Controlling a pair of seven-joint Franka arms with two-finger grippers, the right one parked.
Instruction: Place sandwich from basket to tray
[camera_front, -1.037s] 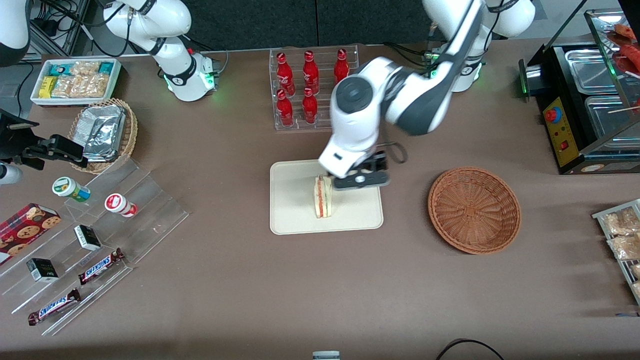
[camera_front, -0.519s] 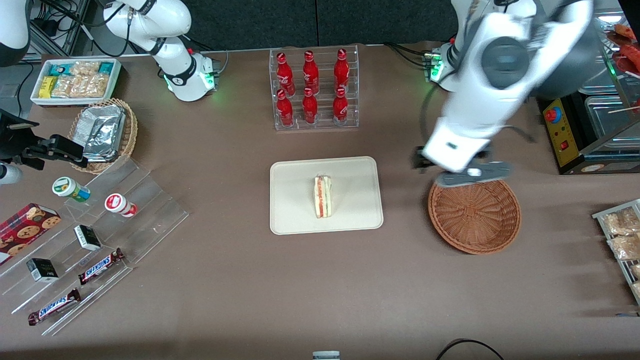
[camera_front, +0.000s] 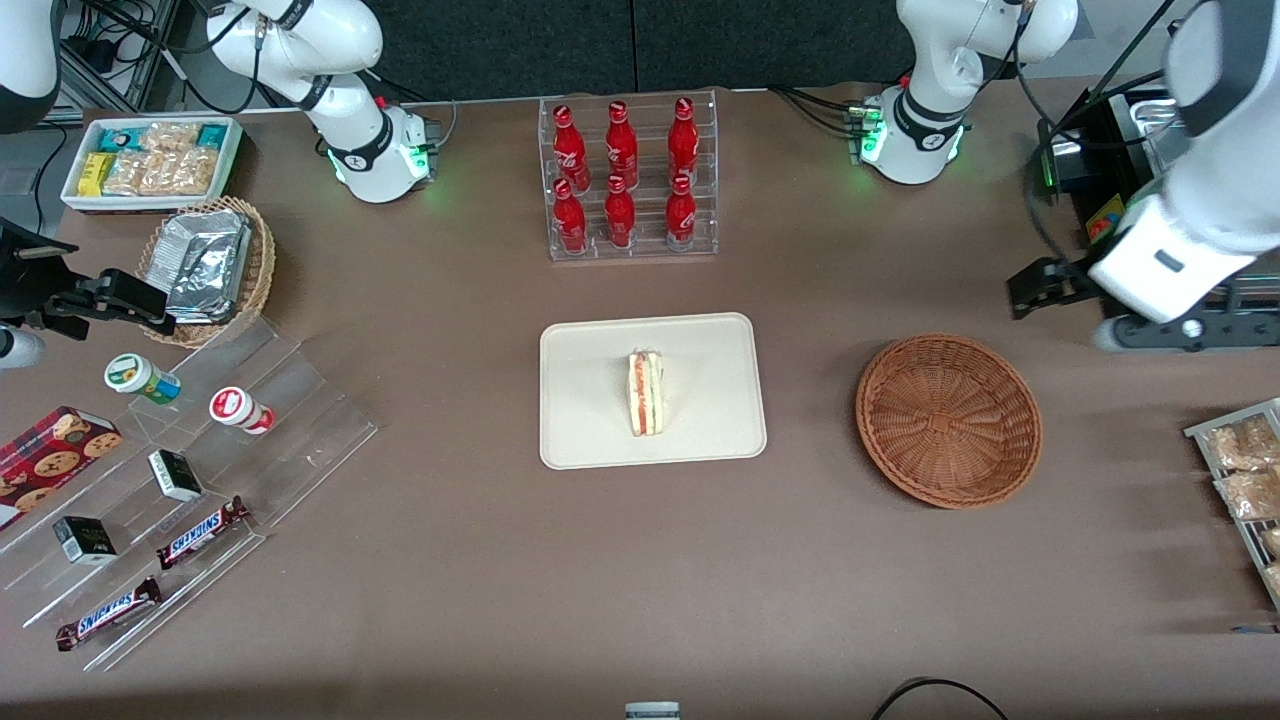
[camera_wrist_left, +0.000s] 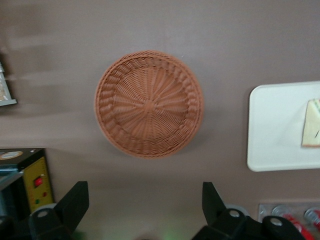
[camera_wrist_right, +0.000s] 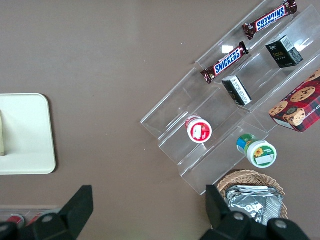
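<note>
You have the sandwich (camera_front: 646, 392) standing on its edge near the middle of the cream tray (camera_front: 590, 420), at the centre of the front view, with its red, white and green filling facing up. The reddish-brown wicker basket (camera_front: 948, 420) sits on the brown worktop (camera_front: 500, 560) toward the working arm's end, well apart from the tray, and holds nothing. Your left gripper (camera_wrist_left: 145, 207) hangs high above the worktop at the right edge of the front view, clear of the basket; in the wrist view its jaws stand wide apart with nothing between them, and the basket (camera_wrist_left: 149, 104) and one end of the tray (camera_wrist_left: 280, 127) with the sandwich (camera_wrist_left: 311, 130) show below. The rack of red bottles (camera_front: 625, 180) stands at upper centre.
</note>
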